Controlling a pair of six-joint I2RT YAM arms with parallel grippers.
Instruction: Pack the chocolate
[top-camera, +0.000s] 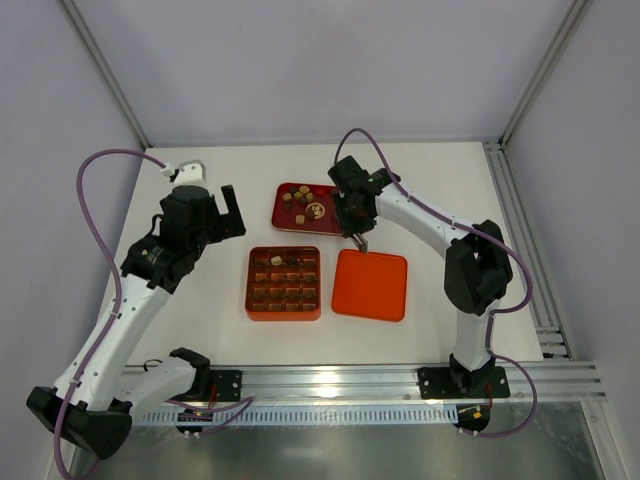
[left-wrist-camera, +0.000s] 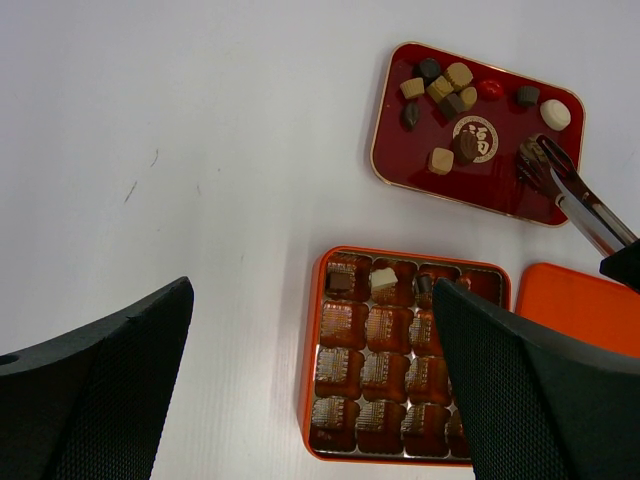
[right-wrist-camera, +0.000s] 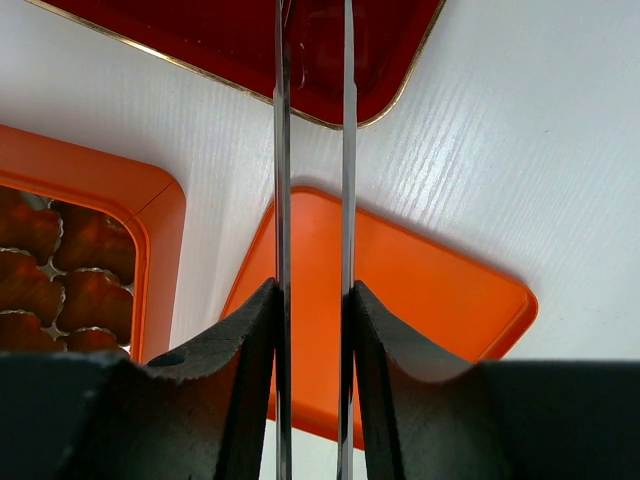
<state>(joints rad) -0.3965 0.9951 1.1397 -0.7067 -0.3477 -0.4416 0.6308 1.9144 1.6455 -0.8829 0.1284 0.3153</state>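
Clamping the tweezers (right-wrist-camera: 281, 150) in my right gripper (right-wrist-camera: 312, 300), tips at a dark chocolate (left-wrist-camera: 528, 165) on the red tray (left-wrist-camera: 400, 155), I'd judge it light, smooth, easily marred: nip its sides gently.

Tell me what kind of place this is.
Probably a lab robot cell, not a factory line: two arms bolted to an aluminium rail, a white table boxed in by plain walls, and staged props, a red tray of chocolate beside an orange box.
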